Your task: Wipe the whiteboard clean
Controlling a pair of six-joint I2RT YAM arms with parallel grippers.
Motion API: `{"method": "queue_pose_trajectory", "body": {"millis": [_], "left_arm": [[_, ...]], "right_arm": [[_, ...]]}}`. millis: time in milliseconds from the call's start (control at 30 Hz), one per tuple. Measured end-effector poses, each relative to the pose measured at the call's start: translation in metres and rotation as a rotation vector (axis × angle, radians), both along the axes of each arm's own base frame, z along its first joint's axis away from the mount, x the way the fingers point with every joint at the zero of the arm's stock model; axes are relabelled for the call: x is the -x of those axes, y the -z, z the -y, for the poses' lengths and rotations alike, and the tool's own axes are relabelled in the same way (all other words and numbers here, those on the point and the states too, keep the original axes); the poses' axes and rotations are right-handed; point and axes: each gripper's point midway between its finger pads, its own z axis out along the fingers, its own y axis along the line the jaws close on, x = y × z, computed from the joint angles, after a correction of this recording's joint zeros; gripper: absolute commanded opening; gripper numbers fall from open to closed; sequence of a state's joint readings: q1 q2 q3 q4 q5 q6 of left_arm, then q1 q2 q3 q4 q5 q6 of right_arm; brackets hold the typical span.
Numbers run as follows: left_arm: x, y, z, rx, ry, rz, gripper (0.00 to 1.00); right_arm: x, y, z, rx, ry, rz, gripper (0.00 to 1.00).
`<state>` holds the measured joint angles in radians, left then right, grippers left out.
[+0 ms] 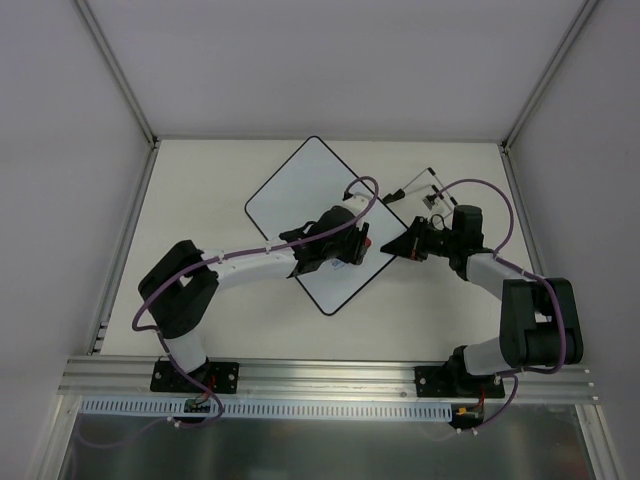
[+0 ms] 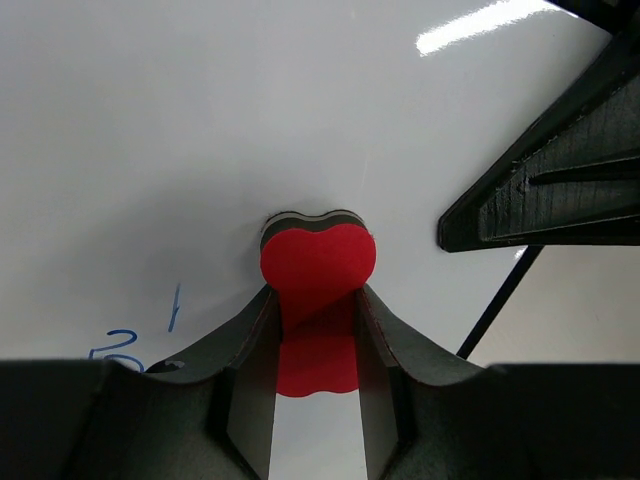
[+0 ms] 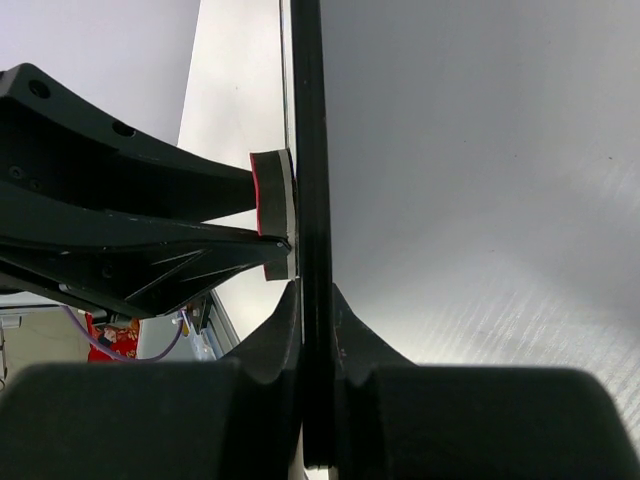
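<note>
Dark fingers of the left pincer (image 2: 315, 300) are closed on a red eraser (image 2: 318, 255), whose padded face presses flat against the whiteboard (image 2: 200, 150), near some blue handwriting (image 2: 174, 308). At the board's right-hand edge the right pincer (image 3: 312, 300) is clamped narrowly on the whiteboard itself. Seen from above, the whiteboard lies cornerwise at the middle of the pale surface (image 1: 200, 200).

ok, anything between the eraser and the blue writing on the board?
Nothing visible. The eraser, in the left hand, rests on the board; only bare white surface lies between it and the blue writing. The right hand clamps the board's edge.
</note>
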<state>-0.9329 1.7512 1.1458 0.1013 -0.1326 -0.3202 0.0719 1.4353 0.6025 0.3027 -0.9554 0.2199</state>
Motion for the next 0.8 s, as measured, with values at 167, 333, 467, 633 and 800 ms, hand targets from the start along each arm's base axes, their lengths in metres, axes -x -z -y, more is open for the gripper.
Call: {"method": "queue_pose_trajectory", "body": {"millis": [167,333,467,633,800], "left_arm": [[-0.023,0.004,-0.028,0.035,-0.111,-0.045,0.00],[-0.061,0.008,-0.071,0.020,-0.247,-0.047,0.00],[-0.074,0.012,-0.089,0.001,-0.301,-0.043,0.00],[-0.071,0.013,-0.087,0.004,-0.295,-0.042,0.00],[-0.055,0.013,-0.073,-0.021,-0.270,-0.017,0.00]], "right_arm": [[-0.001,-0.001,0.000,0.000,-0.001,0.005,0.00],[-0.001,-0.002,-0.001,-0.001,-0.003,0.006,0.00],[-0.002,-0.003,-0.001,0.000,-0.004,0.009,0.00],[-0.002,-0.003,-0.001,0.000,-0.003,0.008,0.00],[-0.002,-0.002,-0.001,0.000,-0.003,0.007,0.00]]}}
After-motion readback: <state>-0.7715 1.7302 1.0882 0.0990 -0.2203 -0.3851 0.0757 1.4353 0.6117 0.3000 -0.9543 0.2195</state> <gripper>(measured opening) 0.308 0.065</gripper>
